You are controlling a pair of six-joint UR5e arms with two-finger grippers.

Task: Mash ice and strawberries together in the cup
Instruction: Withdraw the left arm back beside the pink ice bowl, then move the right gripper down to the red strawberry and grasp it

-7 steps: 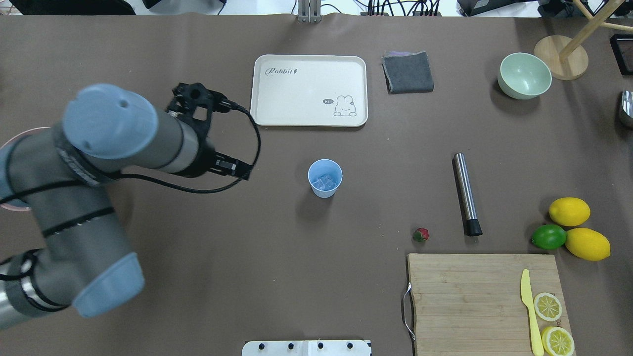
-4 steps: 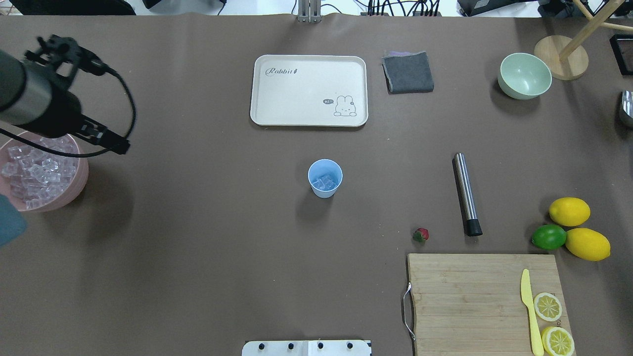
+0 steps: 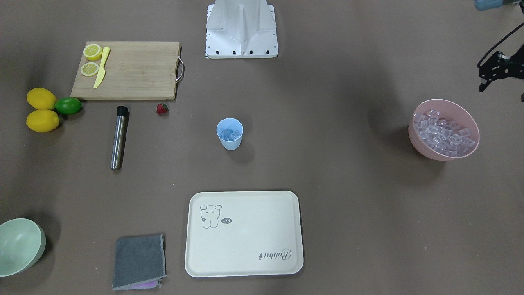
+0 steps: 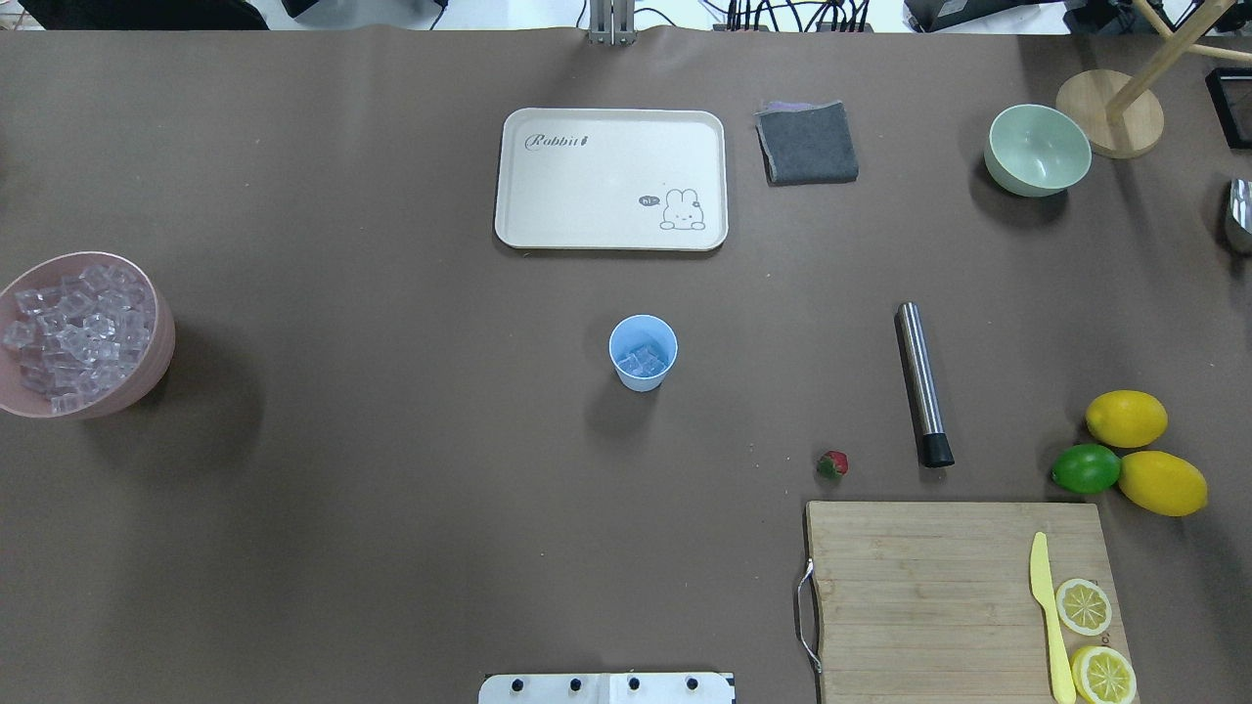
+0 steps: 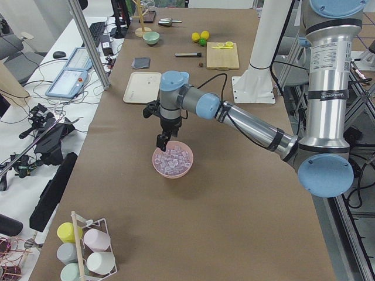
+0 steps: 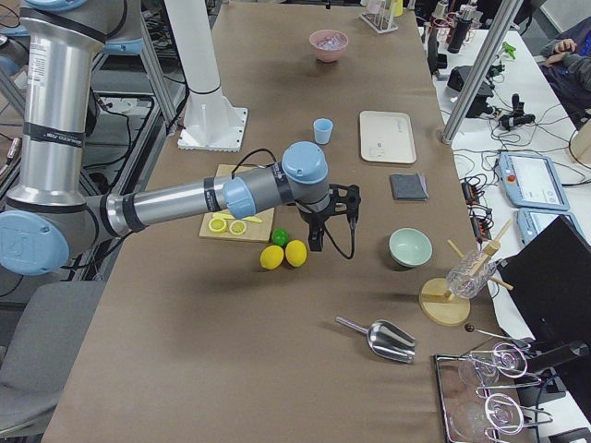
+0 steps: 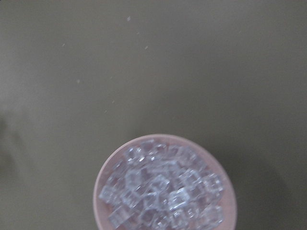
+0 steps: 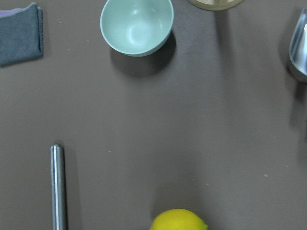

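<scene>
The brown table (image 4: 391, 508) has the blue cup (image 4: 642, 384) in the middle, with some ice (image 4: 643, 362) in it. The strawberry (image 4: 832, 464) lies apart from it, near the wooden board (image 4: 939, 587) and the metal stick (image 4: 920, 381). The left gripper (image 5: 162, 141) hangs up near the pink bowl (image 4: 164, 357) (full of more ice), well apart from the cup. The right gripper (image 6: 317, 242) hangs by the lemons (image 6: 271, 257). Both have their fingers apart.

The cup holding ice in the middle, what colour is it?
The cup is light blue; overhead view shows best.
</scene>
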